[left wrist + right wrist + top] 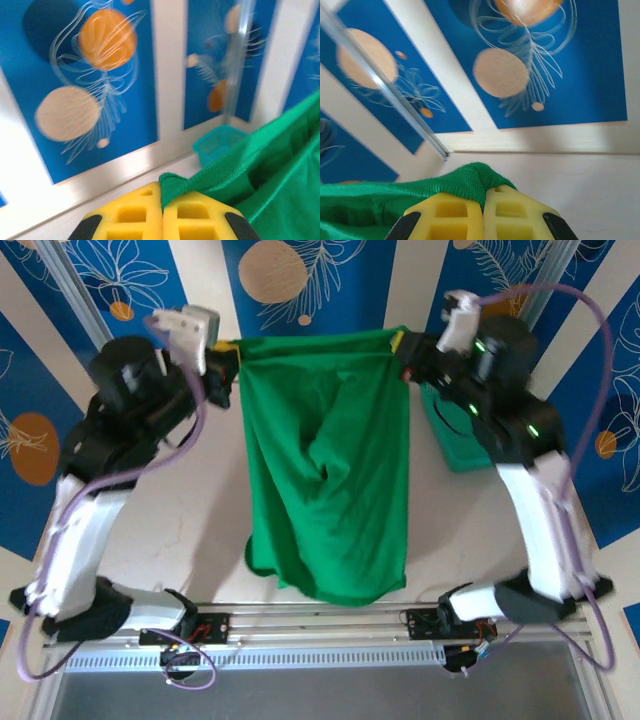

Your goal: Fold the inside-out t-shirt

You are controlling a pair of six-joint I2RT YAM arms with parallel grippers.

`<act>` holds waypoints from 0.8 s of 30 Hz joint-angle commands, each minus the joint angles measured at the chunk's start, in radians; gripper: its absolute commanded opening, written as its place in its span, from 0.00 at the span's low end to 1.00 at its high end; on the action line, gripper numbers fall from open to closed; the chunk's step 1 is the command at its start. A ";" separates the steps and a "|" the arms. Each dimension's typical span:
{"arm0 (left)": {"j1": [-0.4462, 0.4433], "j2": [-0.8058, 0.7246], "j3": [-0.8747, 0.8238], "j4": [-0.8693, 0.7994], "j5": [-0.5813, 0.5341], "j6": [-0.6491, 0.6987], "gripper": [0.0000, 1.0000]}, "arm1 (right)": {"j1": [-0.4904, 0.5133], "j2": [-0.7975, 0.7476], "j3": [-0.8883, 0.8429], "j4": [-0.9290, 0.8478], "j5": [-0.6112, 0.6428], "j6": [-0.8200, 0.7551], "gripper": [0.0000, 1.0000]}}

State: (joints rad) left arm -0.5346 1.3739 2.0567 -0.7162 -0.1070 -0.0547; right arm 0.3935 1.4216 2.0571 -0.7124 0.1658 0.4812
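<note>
1. Left arm (120, 410) raised above the tabletop, elbow bent, wrist turned inward.
2. Left jaws pressed together, pinching one top corner of the inside-out t-shirt (330, 470).
3. Right arm (510, 410) mirrors it, raised, wrist inward.
4. Right jaws likewise closed on the opposite corner.
5. Yellow pads (132, 217) (452, 217) meet, cloth edge between, both wrist views.

- Blue wall panels (350, 290) with tan and orange discs and white leaf drawings run from 9 through 12 to 3 o'clock.
- Pale worktop (200, 530) at centre.
- Metal rail (320, 622) at 6 o'clock.
</note>
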 commanded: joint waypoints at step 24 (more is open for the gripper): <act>0.168 -0.292 -0.096 -0.062 0.225 -0.168 0.00 | -0.189 -0.285 -0.002 -0.077 -0.261 0.135 0.00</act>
State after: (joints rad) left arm -0.3943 1.0977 1.9633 -0.7410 0.1833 -0.1848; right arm 0.2420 1.1709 2.0876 -0.8227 -0.2371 0.5964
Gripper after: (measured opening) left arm 0.054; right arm 0.049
